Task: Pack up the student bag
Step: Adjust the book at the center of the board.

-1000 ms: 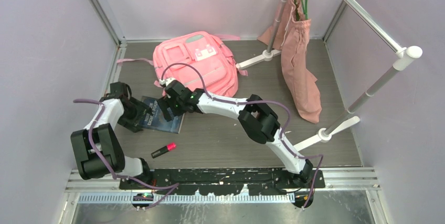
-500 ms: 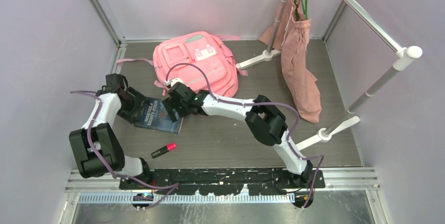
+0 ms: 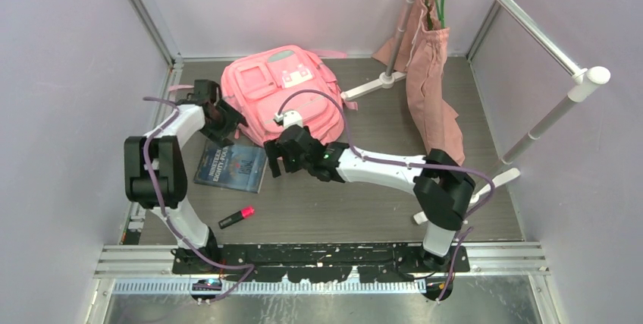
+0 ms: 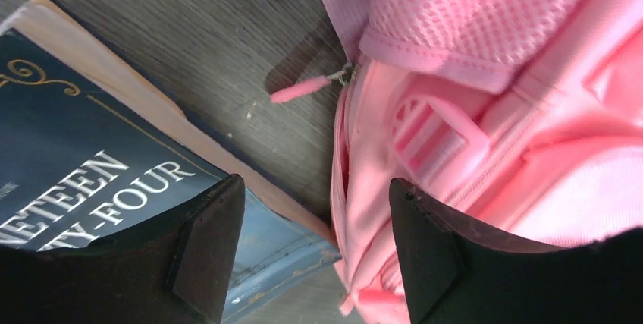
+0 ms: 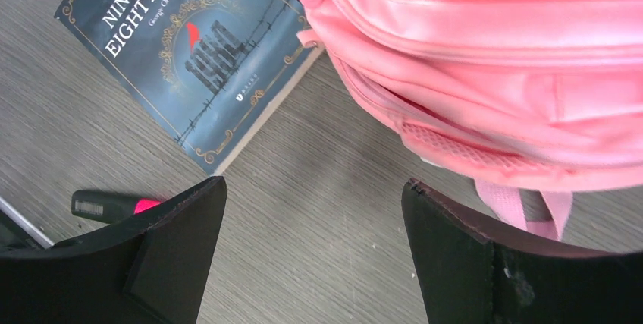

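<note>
The student bag (image 3: 280, 92), a bright pink backpack, lies flat at the back of the table. A dark blue book (image 3: 231, 166) lies just in front of its left corner. My left gripper (image 3: 226, 123) hangs open over the bag's left edge. In the left wrist view one finger stands over the book (image 4: 76, 172) and the other over the pink fabric (image 4: 493, 111), with a pink zipper pull (image 4: 303, 89) ahead of them. My right gripper (image 3: 274, 158) is open above bare table between the book (image 5: 189, 58) and the bag (image 5: 485, 58), holding nothing.
A black marker with a red cap (image 3: 236, 217) lies in front of the book. At the back right a dusty-pink cloth sack (image 3: 432, 104) hangs from a green hanger on a metal rack (image 3: 531, 28). Purple walls close in on three sides.
My left gripper has swung from the book's left side up to the bag's left edge. The right gripper has pulled back off the book to the right, and its elbow has swung right.
</note>
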Motion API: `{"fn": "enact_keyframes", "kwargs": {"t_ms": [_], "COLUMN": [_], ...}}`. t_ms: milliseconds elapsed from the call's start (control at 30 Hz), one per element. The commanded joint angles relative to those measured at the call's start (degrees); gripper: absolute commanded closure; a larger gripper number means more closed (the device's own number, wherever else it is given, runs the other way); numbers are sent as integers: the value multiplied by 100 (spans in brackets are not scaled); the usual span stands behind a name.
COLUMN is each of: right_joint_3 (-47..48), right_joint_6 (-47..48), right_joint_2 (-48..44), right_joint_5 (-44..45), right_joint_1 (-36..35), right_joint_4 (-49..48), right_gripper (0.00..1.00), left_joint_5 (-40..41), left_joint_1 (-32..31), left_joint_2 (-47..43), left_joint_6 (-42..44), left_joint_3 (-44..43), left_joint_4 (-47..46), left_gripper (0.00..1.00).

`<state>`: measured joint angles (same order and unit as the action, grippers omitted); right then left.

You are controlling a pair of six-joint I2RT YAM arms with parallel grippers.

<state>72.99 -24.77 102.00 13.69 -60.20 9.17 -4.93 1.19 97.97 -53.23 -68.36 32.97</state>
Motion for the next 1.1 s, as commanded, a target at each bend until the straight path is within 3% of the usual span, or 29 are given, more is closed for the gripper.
{"fn": "enact_keyframes", "kwargs": {"t_ms": [0,300,400,500,800,1067], "right_joint_3": [-397,-560,-545,-536,-516,-448], "right_joint_6": [-167,-232,-240,-253,-332,-556], "right_joint_2": [-512,-571,-559,-532,-471,-347], "right_joint_5": [354,345,336,315,215,16], "right_joint_1": [-1,-4,-7,-2,-3,-1], "right_joint_4": [-304,-284,-321,-335,-352,-388], "right_gripper": [9,9,9,9,9,9], "left_joint_5": [293,-186,-241,-411,-394,-577], "left_joint_1": [-71,-71,-69,-75,-294,-387], "left_joint_2": [136,-33,5,59,-488,-939], "left_joint_6": [-592,-702,-635,-617,-653,-495], "left_joint_3": [-59,670,587,711,1730,1957], "left_joint_4": [-818,-2114,-1799,-1592,-1626,-1500], "left_gripper": [31,46,68,80,81,81]}}
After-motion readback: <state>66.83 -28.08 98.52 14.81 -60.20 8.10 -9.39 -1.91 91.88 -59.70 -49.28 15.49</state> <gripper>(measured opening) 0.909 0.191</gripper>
